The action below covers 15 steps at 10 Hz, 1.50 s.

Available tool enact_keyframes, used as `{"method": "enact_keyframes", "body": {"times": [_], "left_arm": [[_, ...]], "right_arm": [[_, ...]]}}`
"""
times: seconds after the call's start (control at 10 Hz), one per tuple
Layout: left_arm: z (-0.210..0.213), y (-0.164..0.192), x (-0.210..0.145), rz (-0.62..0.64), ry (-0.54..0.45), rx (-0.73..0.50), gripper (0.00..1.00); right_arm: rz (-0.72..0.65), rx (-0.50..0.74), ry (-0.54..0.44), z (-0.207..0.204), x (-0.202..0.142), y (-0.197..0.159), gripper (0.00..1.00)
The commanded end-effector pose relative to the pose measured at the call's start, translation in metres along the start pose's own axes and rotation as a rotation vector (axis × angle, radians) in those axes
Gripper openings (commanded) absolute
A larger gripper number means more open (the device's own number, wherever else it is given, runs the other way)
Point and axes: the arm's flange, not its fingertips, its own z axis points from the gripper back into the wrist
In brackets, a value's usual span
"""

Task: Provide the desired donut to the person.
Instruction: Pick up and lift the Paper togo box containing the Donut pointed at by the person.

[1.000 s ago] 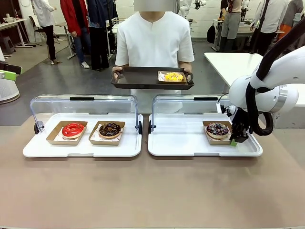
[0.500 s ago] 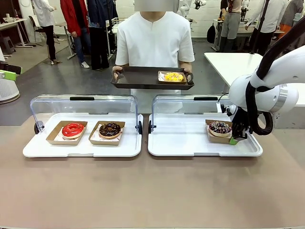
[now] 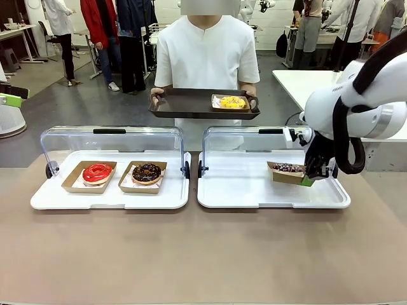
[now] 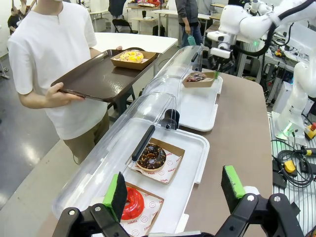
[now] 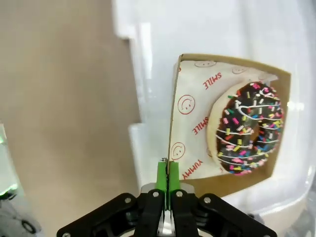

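Right wrist view: the right gripper (image 5: 165, 170) is seen pinched shut on one thin wall of the cardboard tray (image 5: 222, 183) that carries the sprinkled donut (image 5: 247, 128). The tray is held tilted just over the right display case (image 3: 241, 184), nearer than the person (image 3: 206, 57). The load is judged light but floppy. The card may bend and the soft iced donut may slide, so level carrying is advised. The left gripper (image 4: 174, 186) is spread wide and empty.

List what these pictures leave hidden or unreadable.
- Front view: the sprinkle donut is mostly hidden by its cardboard tray's wall.
- Left wrist view: the left tool's pad covers part of the red donut.
- Front view: the yellow donut's topping is too small to identify.
- Right wrist view: picture edges cut off the white tray.
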Motion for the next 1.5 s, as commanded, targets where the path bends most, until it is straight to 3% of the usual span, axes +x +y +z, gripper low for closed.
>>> {"method": "enact_keyframes", "body": {"times": [0.0, 0.3, 0.7, 1.0, 1.3, 1.4], "left_arm": [[0.001, -0.001, 0.001, -0.002, -0.010, 0.001, 1.00], [0.001, -0.001, 0.001, -0.002, -0.010, 0.001, 1.00], [0.001, -0.001, 0.001, -0.002, -0.010, 0.001, 1.00], [0.001, -0.001, 0.001, -0.002, -0.010, 0.001, 1.00], [0.001, -0.001, 0.001, -0.002, -0.010, 0.001, 1.00], [0.001, -0.001, 0.001, -0.002, -0.010, 0.001, 1.00]], "right_arm": [[0.008, 0.072, 0.045, 0.046, 0.022, 0.041, 0.00], [0.021, 0.153, 0.089, 0.101, 0.052, 0.088, 0.00], [0.005, 0.116, 0.168, 0.175, 0.092, 0.128, 0.00], [-0.035, 0.061, 0.198, 0.230, 0.117, 0.125, 0.00], [0.045, 0.071, 0.146, 0.243, 0.124, 0.109, 0.00], [-0.011, 0.052, 0.160, 0.243, 0.118, 0.123, 0.00]]}}
